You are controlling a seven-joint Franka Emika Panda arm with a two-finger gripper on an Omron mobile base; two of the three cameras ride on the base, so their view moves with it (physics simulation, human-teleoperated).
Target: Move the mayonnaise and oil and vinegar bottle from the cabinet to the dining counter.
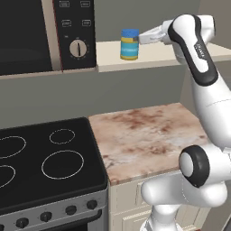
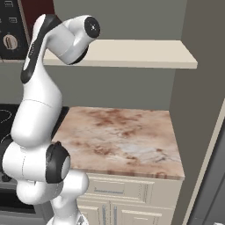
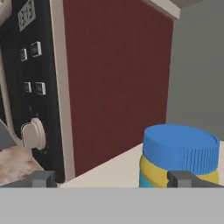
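The mayonnaise (image 1: pixel 129 44) is a short jar with a blue lid and yellow and light-blue bands. It stands upright on the beige cabinet shelf (image 1: pixel 158 54), just right of the microwave. My gripper (image 1: pixel 141 39) reaches in from the right at lid height, its tips close beside the jar. In the hand view the mayonnaise (image 3: pixel 179 151) sits low and right, with my gripper (image 3: pixel 113 180) open. The right fingertip (image 3: pixel 183 178) overlaps the jar's front and the left one stands far off it. The oil and vinegar bottle and the dining counter are out of view.
The black microwave (image 1: pixel 45 36), with its dial (image 3: pixel 33 134) and dark red side (image 3: pixel 113 78), stands left of the jar. The shelf board (image 2: pixel 132 52) runs right to a grey wall. Below lie a marble worktop (image 1: pixel 144 135) and a black stove (image 1: pixel 45 162).
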